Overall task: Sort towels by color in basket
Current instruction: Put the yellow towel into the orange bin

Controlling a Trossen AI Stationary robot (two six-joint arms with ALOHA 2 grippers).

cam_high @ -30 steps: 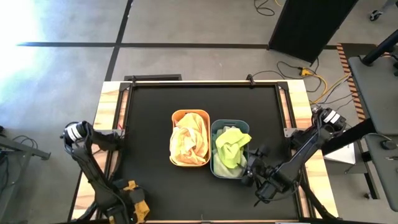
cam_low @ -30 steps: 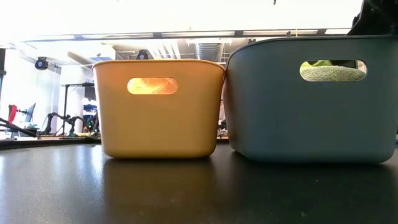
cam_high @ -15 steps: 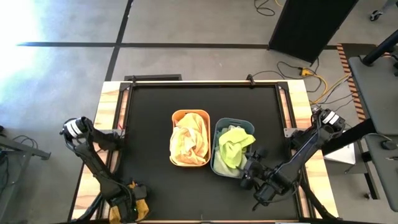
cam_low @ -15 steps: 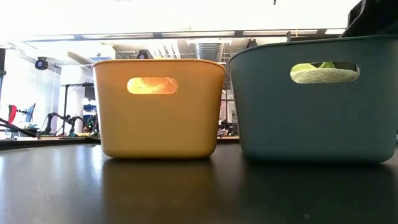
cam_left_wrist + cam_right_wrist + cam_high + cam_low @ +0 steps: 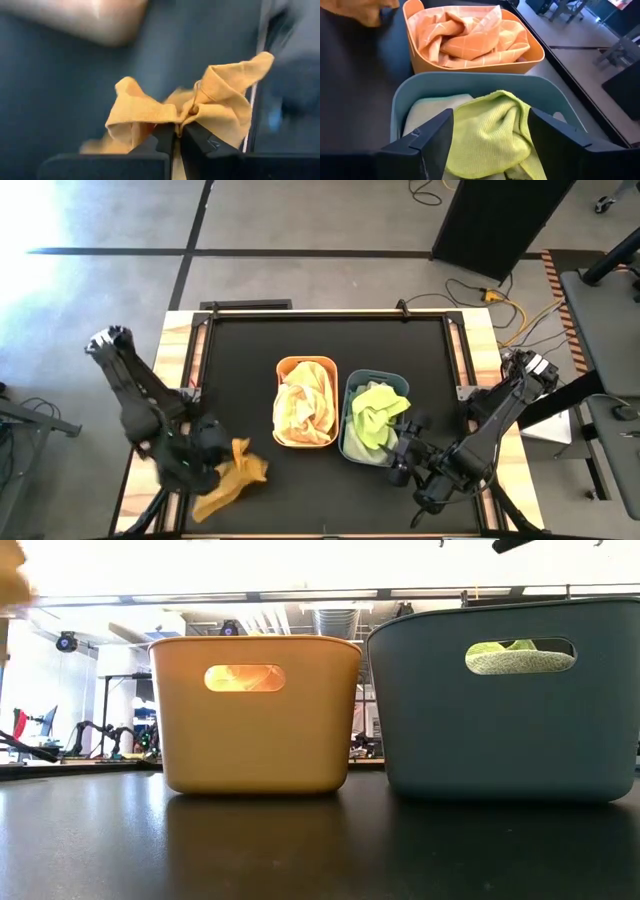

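High view: left gripper (image 5: 212, 463) jaws clenched on mustard towel (image 5: 232, 480) near worktop's front-left edge; right gripper (image 5: 403, 463) jaws released over grey tub's right edge. Both tubs loaded; mustard towel seemingly last, orange tub (image 5: 283, 366) likely destination.

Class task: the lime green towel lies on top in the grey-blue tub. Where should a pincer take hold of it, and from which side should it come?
Grip the raised fold at the middle of the lime green towel, coming straight down from above. The grey-blue tub walls it in on all sides, so only the top is free, and the bunched ridge gives the fingers something to close on. The right pincer, open, is over the tub's right edge.
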